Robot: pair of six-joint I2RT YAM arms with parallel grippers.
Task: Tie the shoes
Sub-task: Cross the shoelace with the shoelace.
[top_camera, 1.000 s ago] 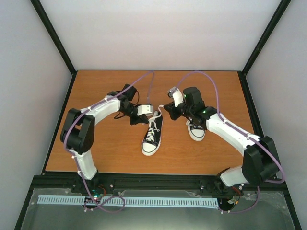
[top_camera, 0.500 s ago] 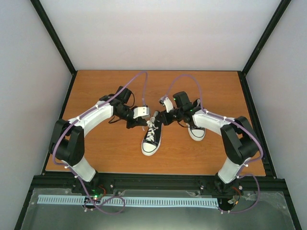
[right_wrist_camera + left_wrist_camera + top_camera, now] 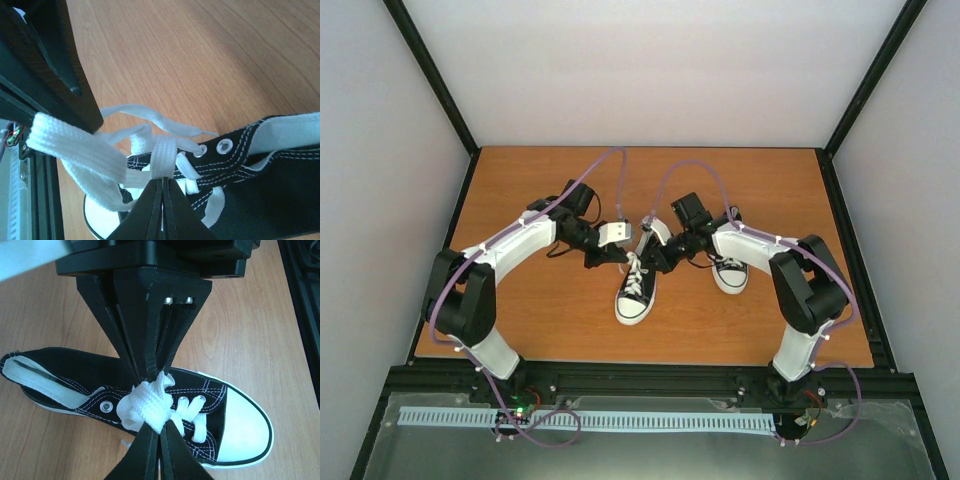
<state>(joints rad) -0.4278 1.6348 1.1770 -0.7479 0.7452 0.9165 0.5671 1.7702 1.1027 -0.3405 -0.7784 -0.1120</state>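
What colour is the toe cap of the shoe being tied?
White toe cap; best in left wrist view.

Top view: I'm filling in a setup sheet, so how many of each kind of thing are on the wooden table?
Sneakers: 2
Robot arms: 2
Total: 4

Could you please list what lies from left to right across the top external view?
Left gripper → right gripper → second shoe; the shoe being tied lies under both grippers, so it is left unplaced.
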